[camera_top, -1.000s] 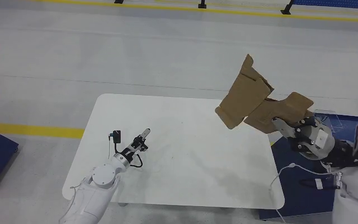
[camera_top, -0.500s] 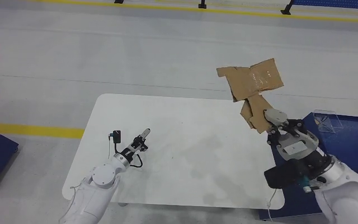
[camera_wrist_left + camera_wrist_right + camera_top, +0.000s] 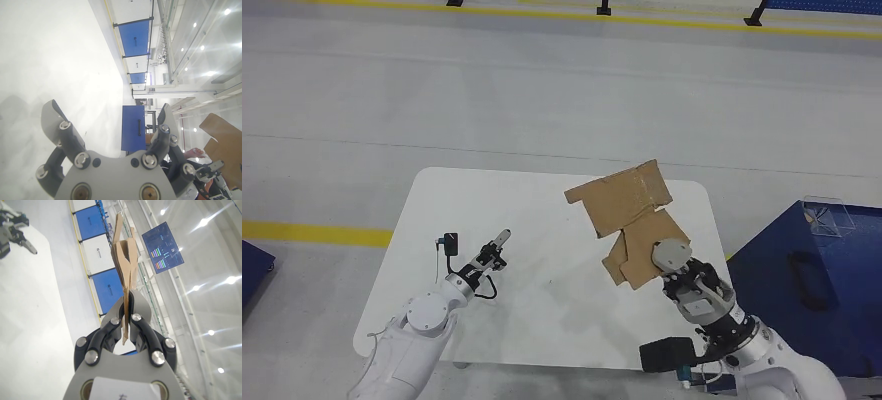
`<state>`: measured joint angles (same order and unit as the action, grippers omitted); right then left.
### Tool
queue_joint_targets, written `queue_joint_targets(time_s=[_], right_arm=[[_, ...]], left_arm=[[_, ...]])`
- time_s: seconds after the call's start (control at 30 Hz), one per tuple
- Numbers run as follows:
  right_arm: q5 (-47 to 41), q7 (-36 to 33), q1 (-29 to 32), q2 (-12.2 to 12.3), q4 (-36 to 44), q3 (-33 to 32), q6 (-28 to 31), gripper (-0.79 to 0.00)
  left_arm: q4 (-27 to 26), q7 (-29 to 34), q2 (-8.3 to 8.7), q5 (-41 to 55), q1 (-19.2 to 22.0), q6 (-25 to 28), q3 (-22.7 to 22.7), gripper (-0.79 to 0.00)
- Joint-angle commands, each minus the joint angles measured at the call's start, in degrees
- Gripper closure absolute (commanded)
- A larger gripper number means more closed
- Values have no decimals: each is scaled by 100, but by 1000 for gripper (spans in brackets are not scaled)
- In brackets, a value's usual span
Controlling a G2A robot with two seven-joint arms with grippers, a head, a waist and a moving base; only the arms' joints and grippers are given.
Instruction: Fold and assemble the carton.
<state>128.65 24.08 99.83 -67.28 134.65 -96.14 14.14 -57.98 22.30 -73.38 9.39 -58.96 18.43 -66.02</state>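
Observation:
The carton (image 3: 627, 210) is a flat, unfolded brown cardboard blank held in the air over the right half of the white table (image 3: 542, 310). My right gripper (image 3: 670, 256) is shut on its lower flap. In the right wrist view the cardboard (image 3: 124, 260) sticks out edge-on from the shut right gripper (image 3: 128, 294). My left gripper (image 3: 500, 240) rests low over the table's left part, well apart from the carton. Its fingers (image 3: 54, 111) are open with nothing between them. The carton (image 3: 223, 136) shows far off in the left wrist view.
A small black camera (image 3: 450, 243) with a cable is mounted on the left arm's wrist. A blue cabinet (image 3: 802, 280) stands just past the table's right edge, with a clear plastic holder (image 3: 827, 214) on it. The table's middle is bare.
The right arm swung the carton from beyond the table's right edge leftward to above the table, turning it as it went. The left arm has not moved.

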Motion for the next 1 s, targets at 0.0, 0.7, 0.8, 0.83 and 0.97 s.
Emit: queue_joint_targets(time_s=[0.0, 0.7, 0.8, 0.83, 0.97], right_arm=[[-1528, 118, -131, 3, 0, -280, 625, 0], [-15419, -6275, -1613, 930, -3082, 1150, 3831, 0], [-15665, -6500, -1653, 946, -3154, 1230, 3708, 0], [-15665, -6500, -1653, 946, -3154, 1230, 3708, 0], [-15665, -6500, -1653, 946, -3154, 1230, 3708, 0]], left_arm=[[0, 0, 0, 0, 0, 0, 0, -785], [0, 0, 0, 0, 0, 0, 0, -785], [0, 0, 0, 0, 0, 0, 0, -785], [0, 0, 0, 0, 0, 0, 0, -785], [0, 0, 0, 0, 0, 0, 0, -785]])
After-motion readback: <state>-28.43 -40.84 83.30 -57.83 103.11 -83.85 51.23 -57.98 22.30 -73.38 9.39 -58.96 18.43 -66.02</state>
